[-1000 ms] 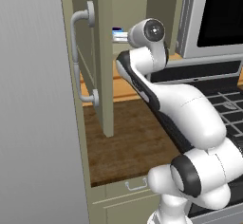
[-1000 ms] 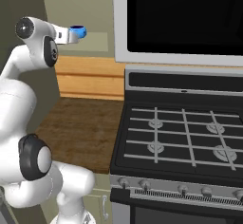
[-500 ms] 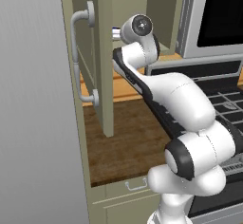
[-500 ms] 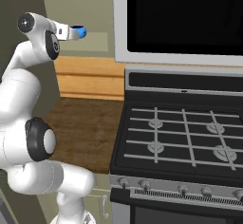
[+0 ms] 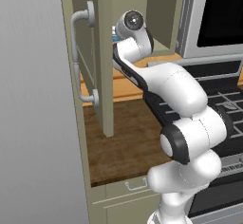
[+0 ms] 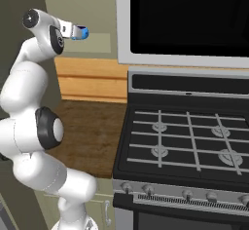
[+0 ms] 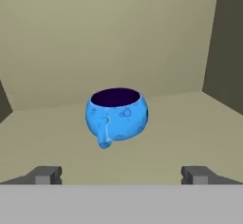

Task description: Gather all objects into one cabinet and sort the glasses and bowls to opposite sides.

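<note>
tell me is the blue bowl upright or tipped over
Upright: in the hand view the blue bowl sits on the cabinet shelf, dark opening facing up.

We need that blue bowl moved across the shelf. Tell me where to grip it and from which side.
Probably best to grip the blue bowl across its rounded body, just under the rim, coming straight in from the cabinet's open front. It stands upright on the shelf, centred ahead of the open gripper, narrower than the gap between the fingertips. Avoid the small nub low on its left.

A black stove (image 6: 185, 146) with four burners sat at three o'clock beside a wooden counter (image 5: 121, 144), under a dark microwave (image 6: 189, 22).
</note>
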Controlling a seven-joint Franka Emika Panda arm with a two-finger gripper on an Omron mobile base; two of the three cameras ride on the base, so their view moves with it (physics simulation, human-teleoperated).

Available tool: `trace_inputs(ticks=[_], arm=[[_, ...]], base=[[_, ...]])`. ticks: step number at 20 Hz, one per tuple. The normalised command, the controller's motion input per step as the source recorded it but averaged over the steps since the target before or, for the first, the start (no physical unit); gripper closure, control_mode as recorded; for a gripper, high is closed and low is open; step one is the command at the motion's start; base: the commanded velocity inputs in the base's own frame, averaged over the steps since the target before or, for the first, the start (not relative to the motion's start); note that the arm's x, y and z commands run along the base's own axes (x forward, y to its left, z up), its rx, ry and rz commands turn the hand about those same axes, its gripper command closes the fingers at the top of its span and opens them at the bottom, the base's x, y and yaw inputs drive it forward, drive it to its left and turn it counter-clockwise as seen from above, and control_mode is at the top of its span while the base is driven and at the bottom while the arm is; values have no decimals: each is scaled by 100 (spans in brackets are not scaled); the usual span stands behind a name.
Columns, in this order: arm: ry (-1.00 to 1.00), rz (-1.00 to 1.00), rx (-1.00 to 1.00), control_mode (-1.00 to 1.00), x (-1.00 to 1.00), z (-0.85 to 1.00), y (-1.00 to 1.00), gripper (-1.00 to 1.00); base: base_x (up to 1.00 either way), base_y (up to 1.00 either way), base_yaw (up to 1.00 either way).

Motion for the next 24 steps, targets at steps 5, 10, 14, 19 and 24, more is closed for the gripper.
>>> trace_inputs(ticks=[5,10,14,19,24], arm=[[1,-2,0,-100,21,0,9,-100],[1,-1,0,-100,15,-4,7,-100],[0,0,0,-100,8,-8,4,-100],[0,0,0,-100,21,-1,0,-100],[0,0,0,-100,15,0,0,-100]], base=[[0,0,0],[0,0,0],[0,0,0],[0,0,0],[0,0,0]])
